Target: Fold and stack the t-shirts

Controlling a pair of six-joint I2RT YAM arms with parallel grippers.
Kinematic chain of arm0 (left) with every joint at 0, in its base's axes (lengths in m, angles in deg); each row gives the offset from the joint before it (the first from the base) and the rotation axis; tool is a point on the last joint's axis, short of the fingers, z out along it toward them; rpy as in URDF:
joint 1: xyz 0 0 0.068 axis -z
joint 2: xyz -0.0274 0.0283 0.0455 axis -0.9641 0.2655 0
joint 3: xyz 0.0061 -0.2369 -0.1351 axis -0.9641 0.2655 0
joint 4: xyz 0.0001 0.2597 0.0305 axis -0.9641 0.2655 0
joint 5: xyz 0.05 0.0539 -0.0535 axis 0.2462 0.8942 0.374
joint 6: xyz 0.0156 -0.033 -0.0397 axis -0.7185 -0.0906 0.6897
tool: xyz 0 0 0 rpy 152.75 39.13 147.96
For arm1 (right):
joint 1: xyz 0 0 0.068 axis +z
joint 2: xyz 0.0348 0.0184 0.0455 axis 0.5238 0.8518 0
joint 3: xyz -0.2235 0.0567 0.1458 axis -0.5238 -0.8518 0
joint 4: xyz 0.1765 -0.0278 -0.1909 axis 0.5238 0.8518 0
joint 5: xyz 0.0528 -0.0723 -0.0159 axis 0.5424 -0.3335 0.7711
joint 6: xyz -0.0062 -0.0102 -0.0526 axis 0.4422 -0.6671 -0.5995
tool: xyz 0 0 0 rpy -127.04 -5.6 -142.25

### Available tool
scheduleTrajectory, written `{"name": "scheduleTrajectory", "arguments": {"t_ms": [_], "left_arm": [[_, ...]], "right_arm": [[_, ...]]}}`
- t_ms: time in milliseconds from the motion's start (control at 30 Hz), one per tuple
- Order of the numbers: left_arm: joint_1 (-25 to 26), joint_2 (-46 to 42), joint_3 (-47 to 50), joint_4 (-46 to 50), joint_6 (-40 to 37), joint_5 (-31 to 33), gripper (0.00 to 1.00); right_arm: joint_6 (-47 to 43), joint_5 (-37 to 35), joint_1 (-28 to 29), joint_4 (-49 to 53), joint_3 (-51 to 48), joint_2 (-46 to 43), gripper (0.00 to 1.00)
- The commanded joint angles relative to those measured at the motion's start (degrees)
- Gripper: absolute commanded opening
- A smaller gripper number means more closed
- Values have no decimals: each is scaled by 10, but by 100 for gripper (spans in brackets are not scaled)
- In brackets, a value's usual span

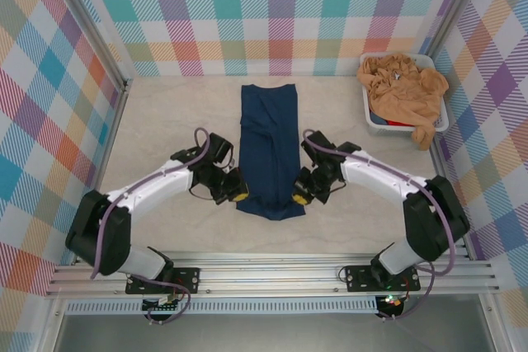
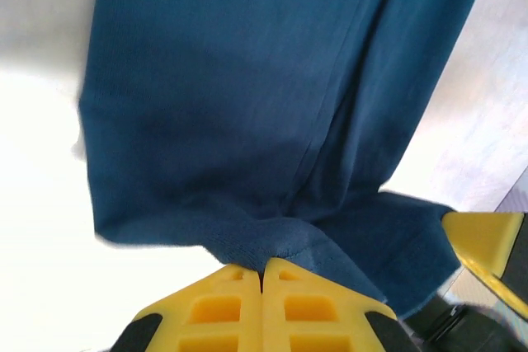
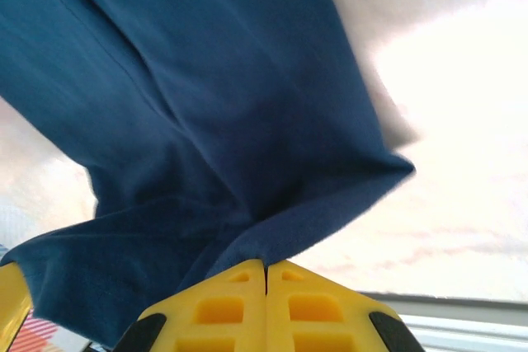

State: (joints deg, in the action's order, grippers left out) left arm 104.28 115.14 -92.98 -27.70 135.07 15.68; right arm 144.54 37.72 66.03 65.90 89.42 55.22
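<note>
Navy tee point(image 1: 268, 150) lies as a long strip on the table point(image 1: 165, 121). Its near hem spans the gap between the grippers, and the rest runs away from them. Left gripper point(image 1: 237, 194) and right gripper point(image 1: 302, 197) are each clamped on a hem corner. Both bites look shallow, so a fast or uneven lift could slip a corner free or skew the fold.

Count: one blue tee, two grippers, one tub point(image 1: 442, 119) far right of the right gripper. It holds a tan heap point(image 1: 404, 88), and I cannot tell how many tees are in it.
</note>
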Motion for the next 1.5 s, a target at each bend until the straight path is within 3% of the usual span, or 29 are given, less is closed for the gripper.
{"name": "scheduleTrajectory", "arguments": {"t_ms": [0,567,1000,1033,1100,1167,1267,1467], "left_arm": [[-33,35,-60,-17,-26,3,0],[-126,231,-245,-26,-66,26,0],[-147,335,-358,-5,-88,6,0],[-148,344,-366,-4,-91,3,3],[-155,355,-379,5,-96,8,21],[-161,343,-379,2,-101,24,31],[-161,306,-371,11,-110,43,44],[-158,192,-228,10,-91,38,45]], "right_arm": [[-50,1,-27,33,57,31,0],[-117,1,-134,55,325,271,0],[-123,21,-151,69,436,369,0],[-125,26,-154,63,441,377,1],[-134,24,-158,62,453,387,16],[-143,20,-165,50,453,383,30],[-164,-16,-168,32,433,339,43],[-161,-32,-161,14,300,228,45]]}}
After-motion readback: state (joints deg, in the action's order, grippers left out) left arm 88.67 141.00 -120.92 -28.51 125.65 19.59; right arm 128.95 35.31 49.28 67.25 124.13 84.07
